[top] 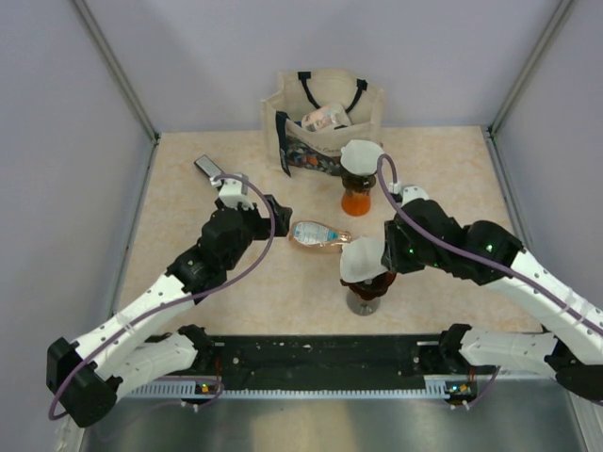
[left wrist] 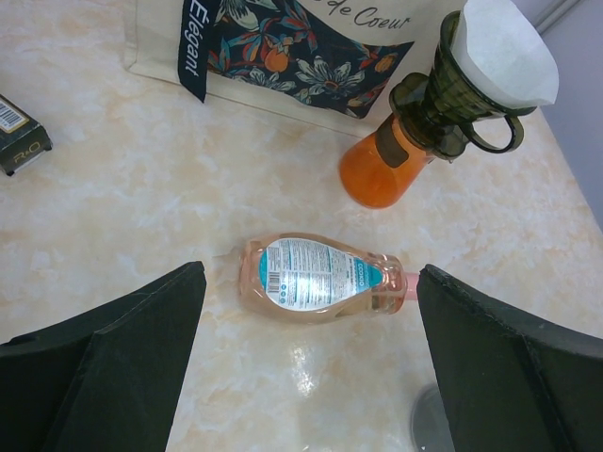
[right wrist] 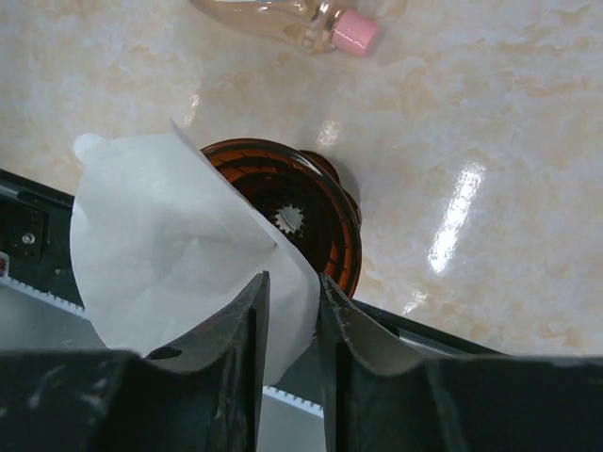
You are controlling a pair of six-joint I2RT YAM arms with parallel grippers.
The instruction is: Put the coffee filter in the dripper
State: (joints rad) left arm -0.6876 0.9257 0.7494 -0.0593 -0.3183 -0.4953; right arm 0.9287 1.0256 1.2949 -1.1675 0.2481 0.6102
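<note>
The right gripper [right wrist: 292,282] stands slightly open around the paper filter [right wrist: 170,235], tilted over the brown dripper [right wrist: 316,212]; seating it remains; the left gripper [top: 280,213] hangs spread.

Not much I can actually read here. From my left wrist view, the beige canvas tote bag with the dark floral panel [left wrist: 283,56] has "Élégant" in white running down its dark strap, and "de Coeur" in dark script above the panel, cut off at the top edge. The small black box [left wrist: 19,137] shows grey lettering that looks like "R:O", but I can't be sure. The clear peach plastic bottle lying on its side [left wrist: 316,278] has a white and teal label with a barcode, and the print's too small to read.
</note>
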